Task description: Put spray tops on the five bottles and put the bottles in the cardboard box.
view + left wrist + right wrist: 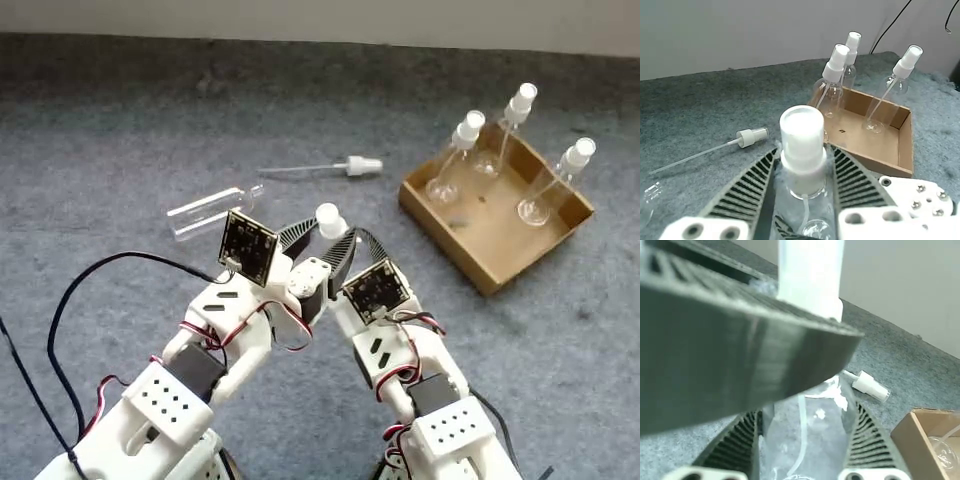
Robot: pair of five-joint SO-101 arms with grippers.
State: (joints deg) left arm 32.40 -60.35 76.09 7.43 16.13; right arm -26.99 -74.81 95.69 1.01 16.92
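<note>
At 2 o'clock the cardboard box holds three capped bottles (all upright); a fourth capped bottle is pinched by the left gripper and, seemingly, the right gripper; one loose spray top at 12; one bare bottle at 10.

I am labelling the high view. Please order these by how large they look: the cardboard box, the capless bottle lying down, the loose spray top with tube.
1. cardboard box, largest.
2. capless bottle.
3. loose spray top: slightly longer than the bottle with its tube, but far thinner.
</note>
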